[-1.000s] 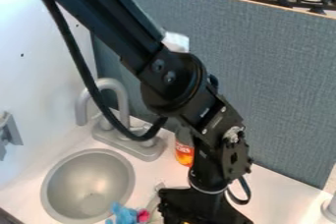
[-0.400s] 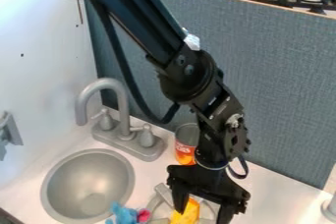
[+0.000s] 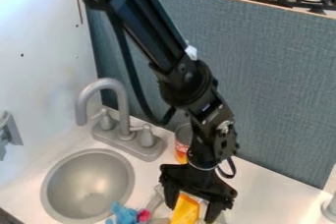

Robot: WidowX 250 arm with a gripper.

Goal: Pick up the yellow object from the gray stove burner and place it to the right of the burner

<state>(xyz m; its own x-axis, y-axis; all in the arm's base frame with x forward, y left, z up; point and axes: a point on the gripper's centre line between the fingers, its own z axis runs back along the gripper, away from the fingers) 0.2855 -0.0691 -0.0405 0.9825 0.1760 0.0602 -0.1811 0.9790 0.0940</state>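
Where your gripper (image 3: 191,214) straddles the yellow block (image 3: 186,209), its fingers stand apart; a blue toy (image 3: 122,214) lies near at nine o'clock, a can (image 3: 182,145) at twelve. Risk noted: off-centre closing could tip or squeeze out the block.

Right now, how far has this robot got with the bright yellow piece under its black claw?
Early on, I'd say. The black two-finger gripper is already lowered over the bright yellow, angular piece, one finger on either side. Nothing looks firmly held: a gap shows between the piece and one finger. Closing on it and lifting it seem left; where it would go, I can't tell.
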